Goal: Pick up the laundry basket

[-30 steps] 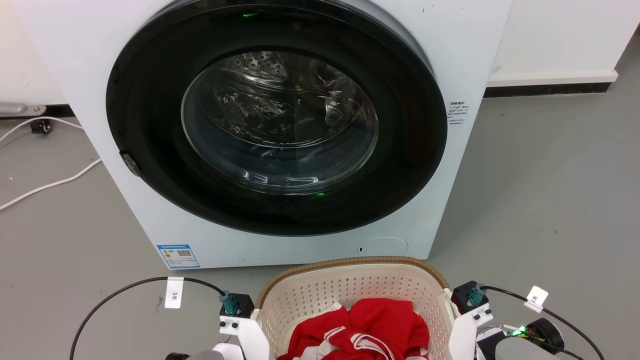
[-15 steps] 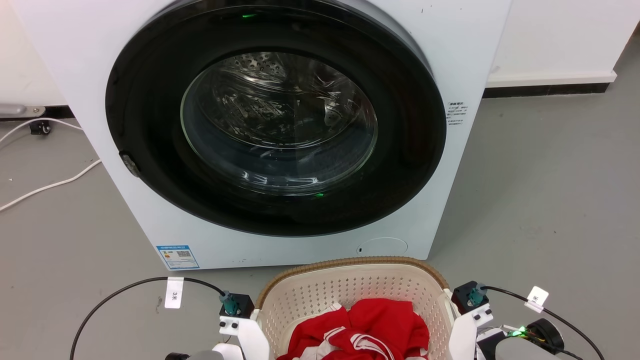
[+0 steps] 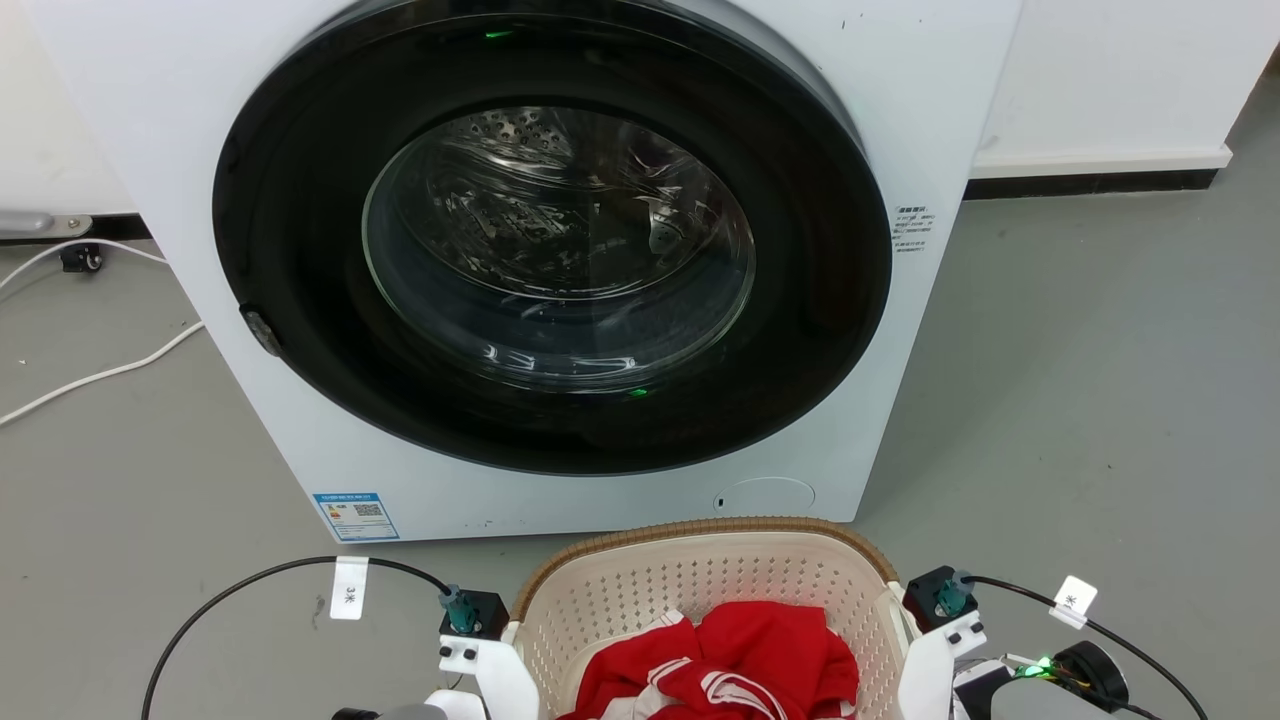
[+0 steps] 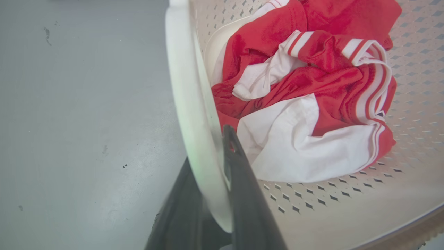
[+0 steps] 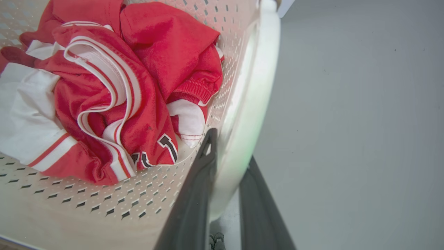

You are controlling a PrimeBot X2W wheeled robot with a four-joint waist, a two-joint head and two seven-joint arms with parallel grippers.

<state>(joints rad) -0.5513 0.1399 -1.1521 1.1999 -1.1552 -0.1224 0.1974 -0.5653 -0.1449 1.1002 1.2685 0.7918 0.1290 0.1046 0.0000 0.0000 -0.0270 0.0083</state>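
Cream basket (image 3: 700, 585) is sitting on the floor just before the washer (image 3: 900, 120), red shirt (image 4: 312, 86) inside. The left gripper (image 4: 208, 149) and right gripper (image 5: 231, 146) are each pinching 1 white handle (image 4: 187, 86), jaws narrow. Risk: smooth loops slipping, or uneven lifting tipping it against the washer.

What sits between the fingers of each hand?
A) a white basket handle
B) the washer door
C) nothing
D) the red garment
A: the left hand and right hand each have one dark finger inside and one outside a white handle of the basket.
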